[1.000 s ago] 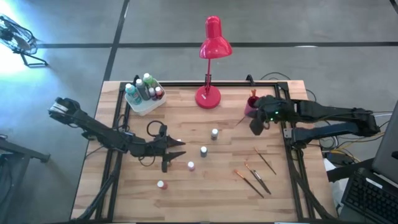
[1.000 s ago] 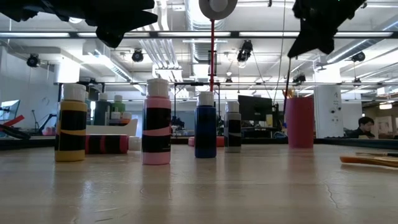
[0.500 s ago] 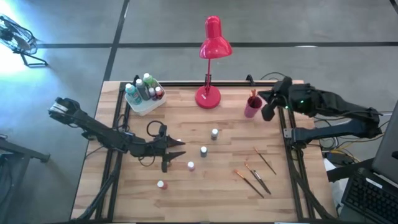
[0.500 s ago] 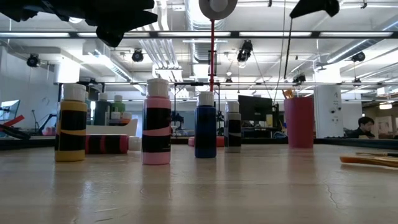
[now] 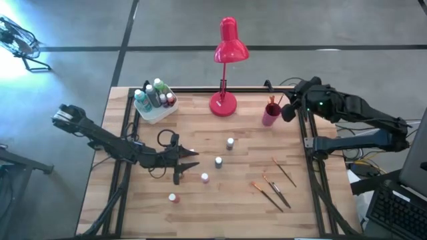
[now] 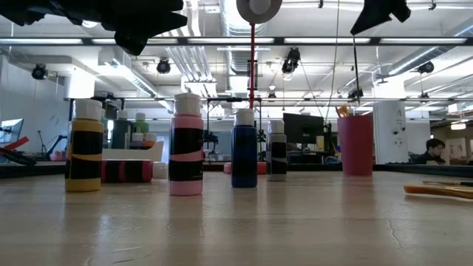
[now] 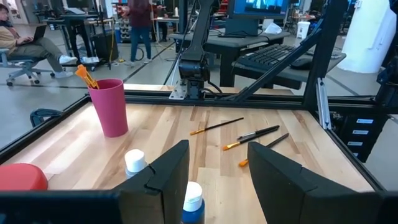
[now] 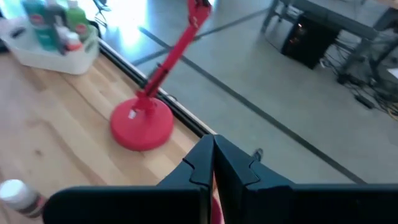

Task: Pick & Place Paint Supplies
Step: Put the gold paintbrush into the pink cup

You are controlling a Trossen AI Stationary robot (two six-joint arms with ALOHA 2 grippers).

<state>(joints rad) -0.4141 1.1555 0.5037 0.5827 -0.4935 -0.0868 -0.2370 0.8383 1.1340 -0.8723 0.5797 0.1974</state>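
Several white-capped paint bottles stand on their bases mid-table (image 5: 218, 161), seen as yellow (image 6: 85, 148), pink (image 6: 186, 148), blue (image 6: 244, 151) and grey (image 6: 276, 151). My left gripper (image 5: 190, 159) hovers open just left of them, with the blue bottle (image 7: 191, 202) ahead between its fingers (image 7: 217, 180). Three paintbrushes (image 5: 273, 187) lie flat near the right edge. My right gripper (image 5: 288, 110) is raised beside the pink cup (image 5: 269, 115), shut (image 8: 213, 155) on a thin paintbrush (image 6: 354, 66). An orange-tipped brush (image 7: 84, 74) stands in the cup. My right gripper has the thin paintbrush by its upper end (image 6: 355, 38), just under the fingers. The exact place of contact is hidden by the gripper body. The brush hangs nearly upright below the gripper, and its lower end (image 6: 353, 96) reaches down to the pink cup's mouth (image 6: 355, 117).
A red desk lamp (image 5: 225, 67) stands at the far edge, its base (image 8: 142, 124) left of the cup. A white tray of bottles (image 5: 155, 100) sits at the far-left corner. Black frame rails (image 5: 307, 143) run along the table's sides. People show in the room beyond.
My right gripper has risen and moved from the cup's near side toward the far-right corner, staying shut. The brush under it has swung from a slant to nearly upright over the cup.
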